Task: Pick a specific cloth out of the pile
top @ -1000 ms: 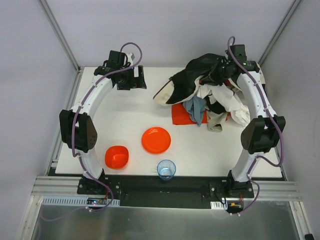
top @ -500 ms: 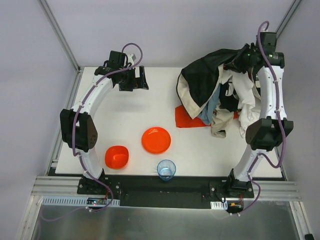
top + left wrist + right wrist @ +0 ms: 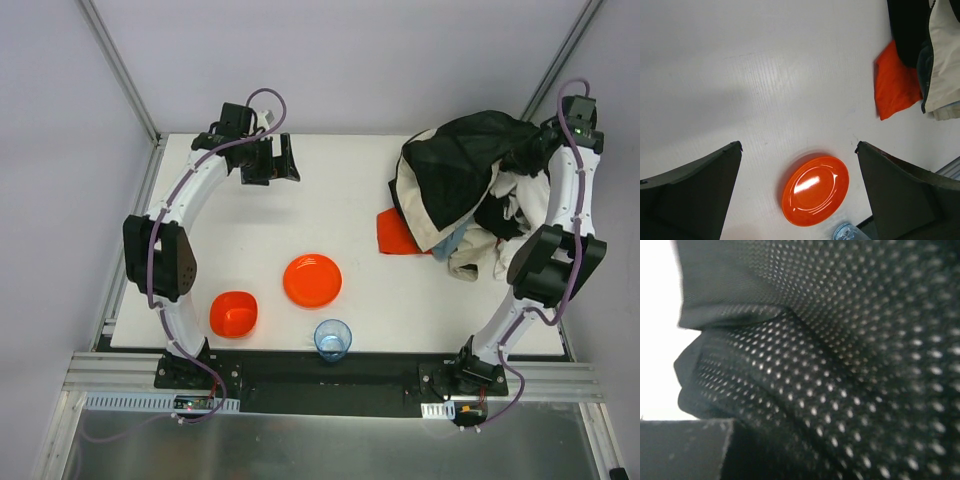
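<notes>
The orange-red cloth [image 3: 397, 234] lies flat on the table, and only its left part shows from under the pile [image 3: 470, 190]. It also shows in the left wrist view [image 3: 895, 82]. The pile is black mesh over cream and light blue fabric, bunched at the table's far right. My right gripper [image 3: 532, 150] is buried in the black mesh [image 3: 840, 350], shut on it and holding it up. That mesh fills the right wrist view beside one finger [image 3: 685, 450]. My left gripper [image 3: 285, 165] hangs open and empty over the table's far left, well away from the cloth.
An orange plate [image 3: 312, 280] lies mid-table, also in the left wrist view [image 3: 815, 190]. An orange-red bowl [image 3: 233, 314] sits front left and a clear blue cup [image 3: 332, 339] at the front edge. Frame posts stand at the back corners.
My right gripper has swung right, dragging the lifted pile with it. Less of the orange-red cloth is bared. The left arm has barely moved.
</notes>
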`<state>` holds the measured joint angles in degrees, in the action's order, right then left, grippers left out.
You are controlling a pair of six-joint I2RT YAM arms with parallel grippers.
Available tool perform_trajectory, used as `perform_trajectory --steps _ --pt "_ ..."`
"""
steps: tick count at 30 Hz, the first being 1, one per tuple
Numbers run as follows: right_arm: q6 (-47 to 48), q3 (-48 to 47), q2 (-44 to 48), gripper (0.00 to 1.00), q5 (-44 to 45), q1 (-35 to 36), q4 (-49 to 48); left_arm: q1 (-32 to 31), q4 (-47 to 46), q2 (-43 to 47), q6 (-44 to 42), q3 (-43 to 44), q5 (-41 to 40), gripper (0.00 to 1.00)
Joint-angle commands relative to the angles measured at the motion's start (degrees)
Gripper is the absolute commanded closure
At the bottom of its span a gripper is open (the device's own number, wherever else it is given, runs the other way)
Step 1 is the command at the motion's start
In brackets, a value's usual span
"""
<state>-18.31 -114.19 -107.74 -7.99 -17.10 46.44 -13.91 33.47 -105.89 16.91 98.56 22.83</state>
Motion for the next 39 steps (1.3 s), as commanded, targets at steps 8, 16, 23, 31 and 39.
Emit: perform_trajectory --steps 8,16,23,31,39 --pt "2.1 4.6 -11.1 0.94 1.7 -3.7 12.1 -0.8 0.5 -2.5 1.9 5.1 3.4 0.01" --pt "6.3 6.3 -4.4 0.37 0.3 -1.5 11.0 -0.9 0.4 -3.3 2.5 5.9 3.7 0.01" --pt "8.7 13.2 6.3 0.06 1.2 0.5 11.6 -0.9 0.1 -4.1 2.6 6.0 4.4 0.01" --pt "8.7 28.0 18.4 0.02 -0.5 0.9 13.6 -0.9 -0.7 -5.3 3.0 6.1 5.4 0.01" --pt "11.7 36.6 26.4 0.0 -2.5 4.1 14.6 -0.9 -1.3 -6.0 3.2 5.8 7.0 0.01"
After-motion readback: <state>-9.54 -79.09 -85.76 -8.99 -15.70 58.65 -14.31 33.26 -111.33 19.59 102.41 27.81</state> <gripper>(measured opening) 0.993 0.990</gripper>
